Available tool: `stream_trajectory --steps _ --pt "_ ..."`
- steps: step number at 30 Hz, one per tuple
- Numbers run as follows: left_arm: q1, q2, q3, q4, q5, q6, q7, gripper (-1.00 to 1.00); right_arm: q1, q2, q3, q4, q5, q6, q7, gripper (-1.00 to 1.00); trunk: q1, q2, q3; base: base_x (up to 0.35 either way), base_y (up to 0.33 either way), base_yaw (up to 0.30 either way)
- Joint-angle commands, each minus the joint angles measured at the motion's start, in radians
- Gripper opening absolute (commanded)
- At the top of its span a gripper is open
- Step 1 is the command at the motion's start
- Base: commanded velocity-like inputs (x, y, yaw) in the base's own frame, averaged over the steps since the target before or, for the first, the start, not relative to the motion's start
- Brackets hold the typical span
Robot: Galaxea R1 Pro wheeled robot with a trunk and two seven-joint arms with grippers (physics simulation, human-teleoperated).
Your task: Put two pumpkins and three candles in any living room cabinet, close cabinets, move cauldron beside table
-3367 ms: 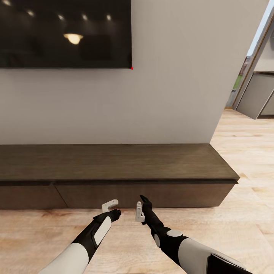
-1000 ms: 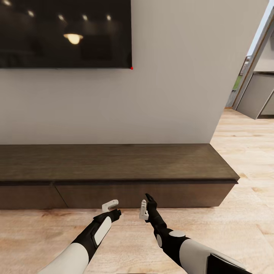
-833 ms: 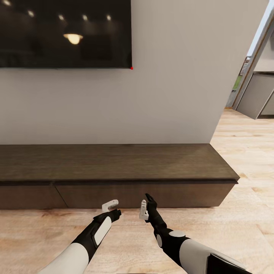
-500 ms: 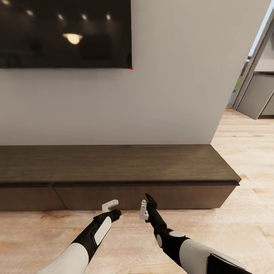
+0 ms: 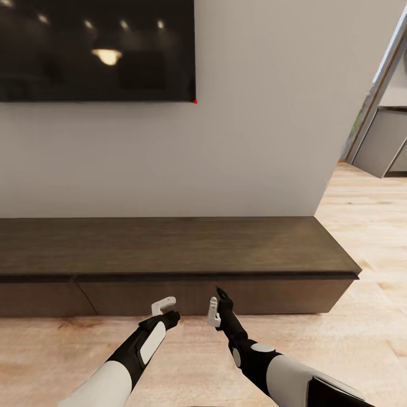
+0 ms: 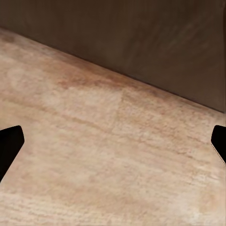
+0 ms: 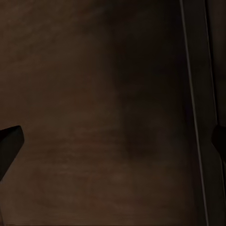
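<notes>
Facing closed cabinet (image 5: 169, 249), right end effector (image 5: 217, 305) near drawer front, seemingly open.

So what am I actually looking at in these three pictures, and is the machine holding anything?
It is a simulated two-armed robot, drawn by a computer. The big picture comes from a camera on its head, looking down over both arms. The left hand and right hand hang low in front of a long dark-brown cabinet under a black TV, above a light wood floor. The other two pictures come from small cameras on the wrists. The left one looks at the floor and the cabinet's base, the right one at a dark drawer front. The dark tips at their edges are fingertips, spread wide. Both hands are open and empty. The cabinet's top is bare, its drawers shut.
</notes>
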Motion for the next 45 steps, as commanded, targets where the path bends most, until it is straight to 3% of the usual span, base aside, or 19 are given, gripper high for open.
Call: stream_trajectory --steps 1,25,41,42,45 --pt "0.0 0.001 -0.007 -0.002 0.01 0.003 0.009 1.0 0.0 0.001 -0.003 0.002 0.005 -0.004 -0.003 1.0 0.0 0.0 -0.001 0.2 0.0 0.0" --pt "0.0 0.001 -0.007 0.012 0.009 0.004 0.009 1.0 0.0 0.001 -0.003 0.003 0.005 -0.004 -0.002 1.0 0.0 0.0 -0.001 0.111 0.0 0.0" --pt "0.0 0.001 -0.007 0.015 0.009 0.004 0.009 1.0 0.0 0.001 -0.003 0.004 0.004 -0.005 -0.001 1.0 0.0 0.0 -0.001 0.013 0.0 0.0" --pt "0.0 0.001 -0.007 0.015 0.009 0.004 0.009 1.0 0.0 0.001 -0.003 0.004 0.004 -0.005 -0.001 -1.0 0.0 0.0 -0.001 0.0 0.0 0.0" --pt "0.0 0.001 -0.007 0.015 0.01 0.004 0.009 1.0 0.0 0.001 -0.003 0.004 0.004 -0.005 -0.001 -1.0 0.0 0.0 -0.001 0.0 0.0 0.0"
